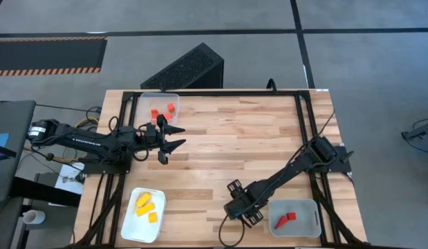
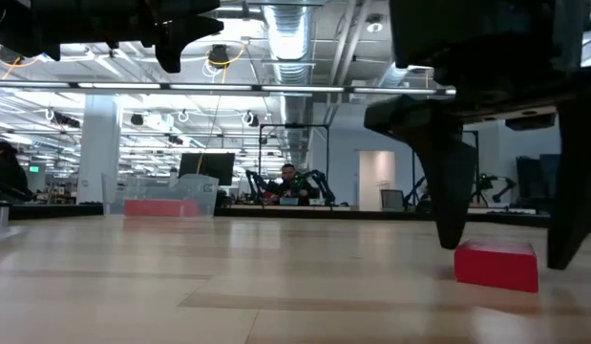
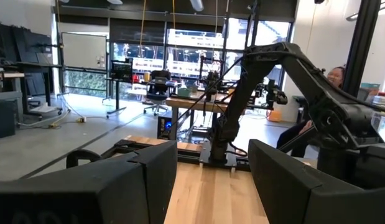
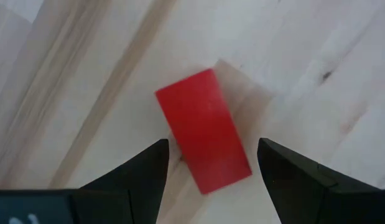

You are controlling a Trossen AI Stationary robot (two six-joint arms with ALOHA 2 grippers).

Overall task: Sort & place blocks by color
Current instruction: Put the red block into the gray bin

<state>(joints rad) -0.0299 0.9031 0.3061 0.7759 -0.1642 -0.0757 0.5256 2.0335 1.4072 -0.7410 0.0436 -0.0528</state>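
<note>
Your right gripper (image 4: 211, 165) hangs with fingers spread astride the red block (image 4: 203, 130) near the table's (image 1: 269, 131) front edge, so lower and close next, while your left gripper (image 1: 173, 137), half-open and empty, waits near the back-left corner.

Wooden table (image 1: 234, 138), dark perforated box (image 1: 186, 69) behind it (on the floor), seated person (image 2: 289, 183) in the distance
</note>
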